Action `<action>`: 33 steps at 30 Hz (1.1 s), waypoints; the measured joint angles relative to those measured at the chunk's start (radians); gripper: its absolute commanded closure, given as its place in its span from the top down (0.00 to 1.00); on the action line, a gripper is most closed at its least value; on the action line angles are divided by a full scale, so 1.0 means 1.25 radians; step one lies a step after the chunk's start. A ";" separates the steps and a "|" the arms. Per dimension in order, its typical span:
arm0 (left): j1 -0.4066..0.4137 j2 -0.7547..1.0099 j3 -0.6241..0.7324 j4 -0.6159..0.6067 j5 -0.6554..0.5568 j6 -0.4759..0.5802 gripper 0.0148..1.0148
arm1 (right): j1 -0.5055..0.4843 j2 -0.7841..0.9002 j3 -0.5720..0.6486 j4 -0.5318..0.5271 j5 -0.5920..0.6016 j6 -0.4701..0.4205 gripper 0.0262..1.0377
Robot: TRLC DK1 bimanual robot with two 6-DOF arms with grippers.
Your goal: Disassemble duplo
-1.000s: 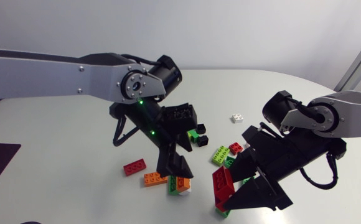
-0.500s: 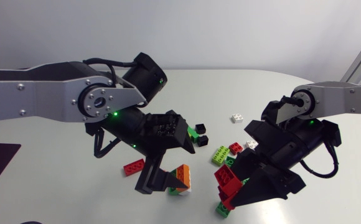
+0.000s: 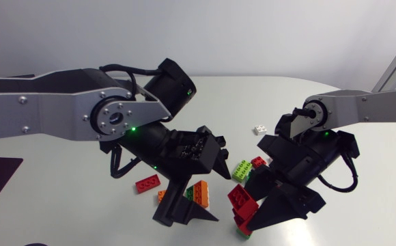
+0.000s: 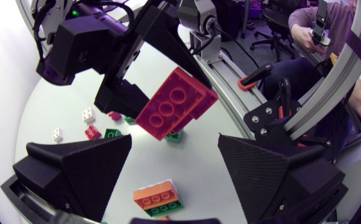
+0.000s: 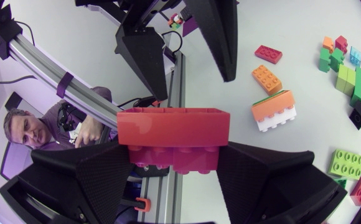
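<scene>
Both arms moved closer together, lower middle. My right gripper (image 3: 251, 210) squeezes the red brick stack (image 3: 239, 197); my left gripper's (image 3: 194, 191) fingers are spread wide, holding nothing.

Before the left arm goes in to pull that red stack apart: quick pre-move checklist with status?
1. Right jaws shut on the red stack from two sides: ok.
2. Red stack lifted off the table: ok.
3. Left jaws open and empty: ok.
4. Left jaws in contact with the red stack: not ok; it sits ahead of them, apart.
5. The stack's two bricks separated: not ok, joined.
6. Orange-green-white stack clear of the left jaws' path: cannot tell; it lies on the table under them.
</scene>
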 measured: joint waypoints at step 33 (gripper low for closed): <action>-0.099 -0.097 -0.025 0.027 0.028 0.000 0.58 | 0.125 -0.052 -0.023 -0.125 -0.076 -0.082 0.39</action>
